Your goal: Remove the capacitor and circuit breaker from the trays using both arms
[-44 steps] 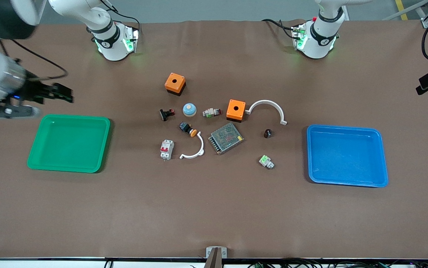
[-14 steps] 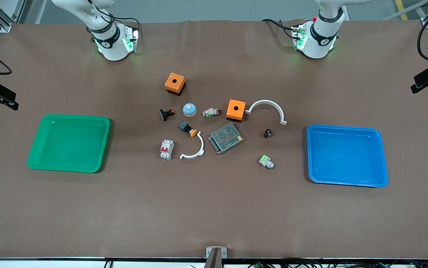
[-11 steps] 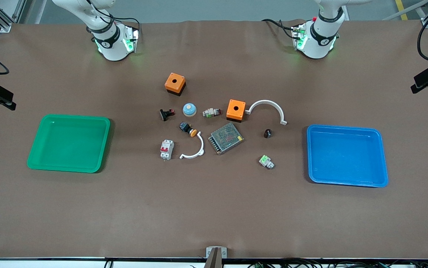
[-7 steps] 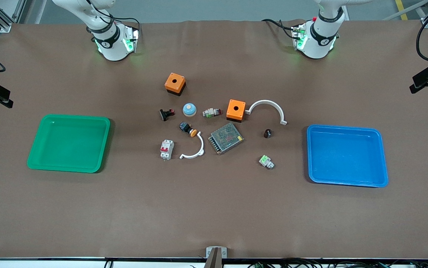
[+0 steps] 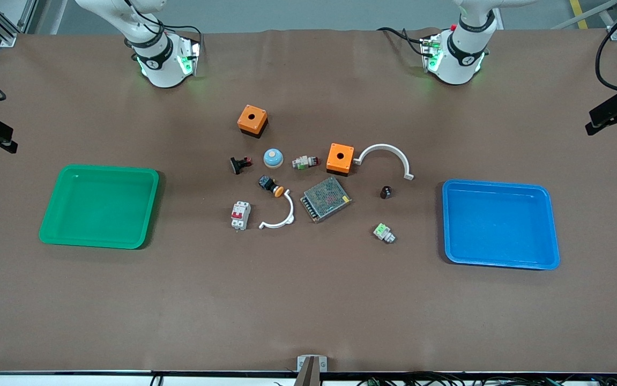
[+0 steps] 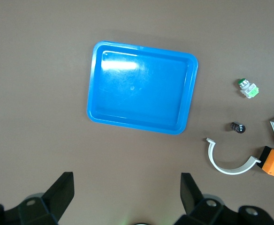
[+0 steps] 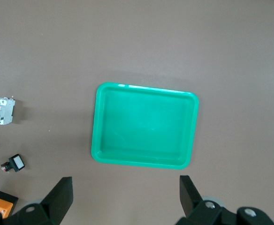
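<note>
Your left gripper [image 6: 125, 199] hangs high, jaws wide apart and empty, above bare table by the blue tray [image 5: 549, 225] at the left arm's end. Your right gripper [image 7: 125, 199] hangs likewise, jaws apart and empty, by the green tray [image 5: 51, 214]. You find the capacitor [image 5: 386, 191] on the table between the metal mesh box [image 5: 326, 199] and the blue tray. The breaker [image 5: 240, 215] lies beside the small white arc [image 5: 281, 214], toward the green tray. Neither is touched.
</note>
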Robot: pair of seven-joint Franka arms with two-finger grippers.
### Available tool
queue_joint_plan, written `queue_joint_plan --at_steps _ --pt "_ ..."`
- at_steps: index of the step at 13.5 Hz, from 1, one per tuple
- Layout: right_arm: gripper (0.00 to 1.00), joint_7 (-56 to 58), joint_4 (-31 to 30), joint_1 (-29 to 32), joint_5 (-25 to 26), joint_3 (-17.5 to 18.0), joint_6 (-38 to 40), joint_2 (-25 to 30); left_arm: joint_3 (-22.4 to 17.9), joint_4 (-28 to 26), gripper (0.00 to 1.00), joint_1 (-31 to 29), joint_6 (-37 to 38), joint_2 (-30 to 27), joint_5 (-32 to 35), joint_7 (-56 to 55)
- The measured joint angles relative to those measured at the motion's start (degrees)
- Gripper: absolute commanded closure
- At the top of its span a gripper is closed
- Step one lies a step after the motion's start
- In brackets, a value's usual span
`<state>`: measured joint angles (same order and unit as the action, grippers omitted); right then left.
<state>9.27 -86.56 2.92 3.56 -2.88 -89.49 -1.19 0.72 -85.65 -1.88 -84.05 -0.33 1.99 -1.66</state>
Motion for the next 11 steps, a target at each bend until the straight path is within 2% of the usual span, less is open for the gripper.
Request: queue_joint_plan --at_steps 4,7,11 --pt "0.0 0.0 1.8 0.0 -0.5 0.4 -0.1 0.0 1.0 0.0 0.0 0.1 0.0 0.0 0.0 0.0" --pt "0.0 0.0 2.1 0.0 -4.6 0.7 0.2 0.0 3.3 -0.7 0.0 0.1 0.0 0.0 0.0 -0.1" --pt "0.0 0.0 2.1 0.0 -5.4 0.7 0.4 0.0 5.5 -1.0 0.0 0.2 0.0 -0.1 0.0 -0.6"
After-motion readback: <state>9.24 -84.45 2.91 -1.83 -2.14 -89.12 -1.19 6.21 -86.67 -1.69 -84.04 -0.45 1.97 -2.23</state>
